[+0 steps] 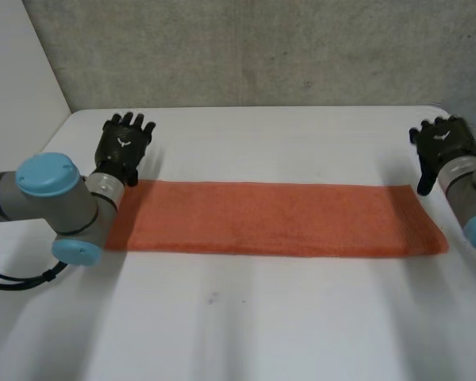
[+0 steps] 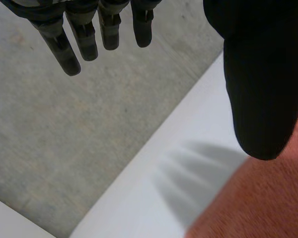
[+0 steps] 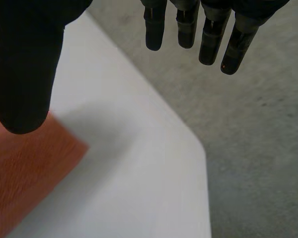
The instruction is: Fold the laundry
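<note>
Orange cloth (image 1: 274, 218) laid flat as a long, narrow band across the white surface (image 1: 285, 135), its long edges running from the left arm's side to the right arm's side. The band is smooth and even, with square ends and no bunching. Its narrowness suggests that a lengthwise fold is already made, though the layers themselves cannot be made out. No crosswise fold is visible, so bringing end toward end appears to be what is left, and the task reads as roughly midway. The left hand (image 1: 124, 145) is poised just beyond the far corner of the cloth's left end, above the surface, with the left arm (image 1: 55, 198) passing over that end. Seen from its own wrist, its fingers (image 2: 64, 47) hang straight and slightly spread, the thumb (image 2: 260, 89) apart from them and nothing between. The hand is released and empty, and the cloth's corner (image 2: 258, 203) lies below the thumb. The right hand (image 1: 440, 147) mirrors this at the other end, just beyond the far right corner and clear of the cloth. Its fingers (image 3: 208, 42) are likewise straight, the thumb (image 3: 25, 64) well apart, grasping nothing, with the cloth's corner (image 3: 25, 173) beneath the thumb. Both hands point toward the grey wall (image 1: 246, 48) behind the surface.
</note>
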Tool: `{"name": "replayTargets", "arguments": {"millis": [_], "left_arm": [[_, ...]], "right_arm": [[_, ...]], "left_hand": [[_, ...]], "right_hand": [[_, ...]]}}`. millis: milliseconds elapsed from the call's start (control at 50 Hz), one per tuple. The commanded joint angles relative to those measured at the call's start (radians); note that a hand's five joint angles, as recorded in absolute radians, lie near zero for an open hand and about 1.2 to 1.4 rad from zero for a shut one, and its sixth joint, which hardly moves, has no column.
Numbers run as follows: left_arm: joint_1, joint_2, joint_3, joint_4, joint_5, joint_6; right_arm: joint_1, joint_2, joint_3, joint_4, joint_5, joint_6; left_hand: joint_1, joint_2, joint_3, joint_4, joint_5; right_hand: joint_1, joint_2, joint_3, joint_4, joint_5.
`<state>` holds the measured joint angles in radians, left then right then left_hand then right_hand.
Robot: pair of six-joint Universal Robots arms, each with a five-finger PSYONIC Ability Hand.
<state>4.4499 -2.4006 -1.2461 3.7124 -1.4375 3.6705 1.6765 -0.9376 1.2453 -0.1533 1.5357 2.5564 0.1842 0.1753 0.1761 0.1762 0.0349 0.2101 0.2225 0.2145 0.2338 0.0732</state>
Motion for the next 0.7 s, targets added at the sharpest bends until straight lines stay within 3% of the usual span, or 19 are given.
{"name": "replayTargets", "arguments": {"millis": [20, 160, 280, 360, 440, 700], "left_arm": [[-0.001, 0.220, -0.186, -0.006, -0.006, -0.010], [-0.003, 0.436, -0.406, -0.005, -0.006, -0.053], [-0.009, 0.570, -0.556, -0.066, -0.047, -0.229], [-0.004, 0.626, -0.595, -0.184, -0.098, -0.377], [-0.004, 0.627, -0.595, -0.268, -0.116, -0.437], [-0.004, 0.620, -0.610, -0.292, -0.152, -0.457]], "right_arm": [[-0.003, -0.199, 0.121, 0.003, -0.037, 0.104], [-0.009, -0.432, 0.334, 0.026, -0.152, 0.111], [-0.079, -0.515, 0.495, 0.034, -0.223, 0.099], [-0.119, -0.515, 0.560, 0.031, -0.247, 0.100], [-0.165, -0.494, 0.605, 0.020, -0.296, 0.093], [-0.224, -0.307, 0.594, -0.034, -0.345, -0.001]], "left_hand": [[-0.010, -0.001, -0.002, -0.002, -0.035], [-0.010, -0.001, -0.002, -0.002, -0.035], [-0.010, -0.001, -0.002, -0.002, -0.035], [-0.010, -0.001, -0.002, -0.002, -0.035], [-0.010, -0.001, -0.002, -0.002, -0.035], [-0.010, -0.001, -0.002, -0.002, -0.035]], "right_hand": [[-0.036, -0.048, -0.040, -0.059, -0.073], [-0.036, -0.048, -0.040, -0.059, -0.073], [0.039, 0.027, 0.035, 0.016, 0.002], [0.133, 0.121, 0.129, 0.110, 0.096], [0.265, 0.253, 0.261, 0.241, 0.228], [0.348, 0.335, 0.343, 0.324, 0.310]]}}
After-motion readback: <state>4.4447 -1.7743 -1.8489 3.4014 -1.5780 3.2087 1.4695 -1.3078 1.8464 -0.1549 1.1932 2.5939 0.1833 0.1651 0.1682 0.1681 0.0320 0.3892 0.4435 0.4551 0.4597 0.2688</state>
